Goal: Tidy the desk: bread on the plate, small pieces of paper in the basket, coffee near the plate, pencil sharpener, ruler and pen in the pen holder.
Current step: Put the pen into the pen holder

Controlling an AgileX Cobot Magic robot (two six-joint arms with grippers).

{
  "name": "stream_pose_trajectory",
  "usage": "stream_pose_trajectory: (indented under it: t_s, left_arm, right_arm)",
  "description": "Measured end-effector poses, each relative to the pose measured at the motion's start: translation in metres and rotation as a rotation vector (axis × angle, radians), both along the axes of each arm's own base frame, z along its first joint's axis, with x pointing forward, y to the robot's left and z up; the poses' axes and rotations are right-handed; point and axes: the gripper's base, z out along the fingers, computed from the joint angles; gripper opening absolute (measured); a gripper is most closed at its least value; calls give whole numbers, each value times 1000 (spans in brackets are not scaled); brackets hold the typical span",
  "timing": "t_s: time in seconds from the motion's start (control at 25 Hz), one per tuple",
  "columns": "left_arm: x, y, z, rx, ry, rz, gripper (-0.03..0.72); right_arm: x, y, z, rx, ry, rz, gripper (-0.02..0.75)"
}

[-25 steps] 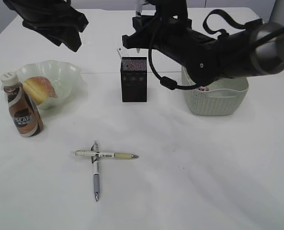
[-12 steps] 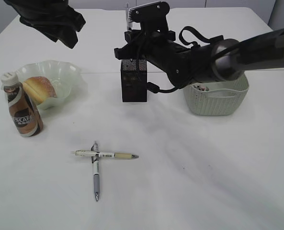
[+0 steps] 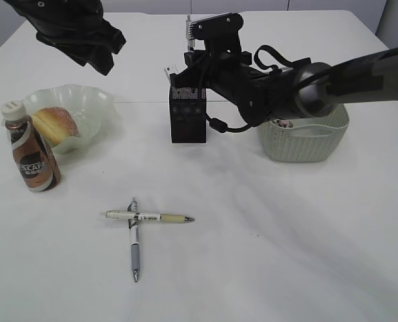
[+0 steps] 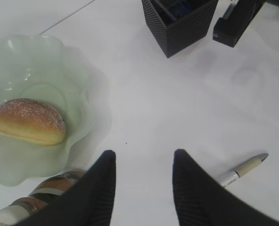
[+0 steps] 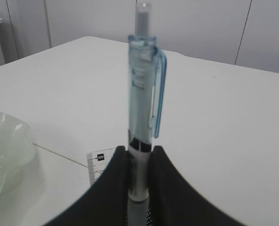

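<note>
So the right gripper (image 5: 139, 172) is clamped tight on a light blue pen (image 5: 143, 99), holding it upright right over the black pen holder (image 3: 187, 111) near top centre of the exterior view, with a ruler (image 5: 97, 165) poking up behind. The left gripper (image 4: 143, 181) hangs partly open with nothing in it, upper left. Bread (image 4: 27, 121) sits on the plate (image 4: 78, 80), coffee bottle (image 3: 29, 149) touching its rim at left. Two more pens (image 3: 141, 221) lie crossed lower centre, basket (image 3: 303, 139) off to the right
</note>
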Motion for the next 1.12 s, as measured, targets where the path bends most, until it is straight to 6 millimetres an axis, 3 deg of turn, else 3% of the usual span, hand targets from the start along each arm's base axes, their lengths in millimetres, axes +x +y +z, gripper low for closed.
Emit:
stream_pose_trajectory:
  t_s: [0.44, 0.8, 0.96, 1.12]
  left_arm:
    - [0, 0, 0, 1, -2, 0, 299]
    - [1, 0, 0, -3, -11, -1, 299]
    - [1, 0, 0, -4, -11, -2, 299]
    - [1, -1, 0, -5, -13, -2, 299]
  right_arm:
    - [10, 4, -18, -17, 45, 3, 60]
    - [10, 4, -19, -19, 52, 3, 69]
    - [11, 6, -16, -39, 60, 14, 115]
    - [11, 6, -16, -53, 60, 22, 241]
